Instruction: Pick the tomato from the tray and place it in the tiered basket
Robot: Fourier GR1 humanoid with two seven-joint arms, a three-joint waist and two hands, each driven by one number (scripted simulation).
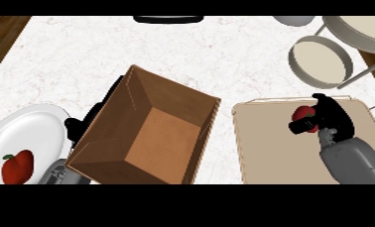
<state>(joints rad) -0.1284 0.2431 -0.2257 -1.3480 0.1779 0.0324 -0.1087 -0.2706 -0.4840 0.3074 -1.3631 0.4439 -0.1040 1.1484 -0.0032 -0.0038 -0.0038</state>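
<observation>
A red tomato [302, 112] sits over the beige tray [271, 146] at the right, inside my right hand [330, 113], whose black fingers and thumb curl round it and hide part of it. I cannot tell whether the tomato touches the tray or is lifted off it. The tiered basket [319, 62] stands beyond the tray at the upper right, with a lower round tier and a second tier [359, 28] further back. My left hand [73, 127] shows only as black bits at the left, mostly hidden behind a cardboard box.
An open brown cardboard box [150, 132] lies tilted in the middle. A white plate [29, 127] with a red pepper [18, 165] is at the lower left. A black object [168, 19] and a grey bowl [293, 20] sit at the far edge.
</observation>
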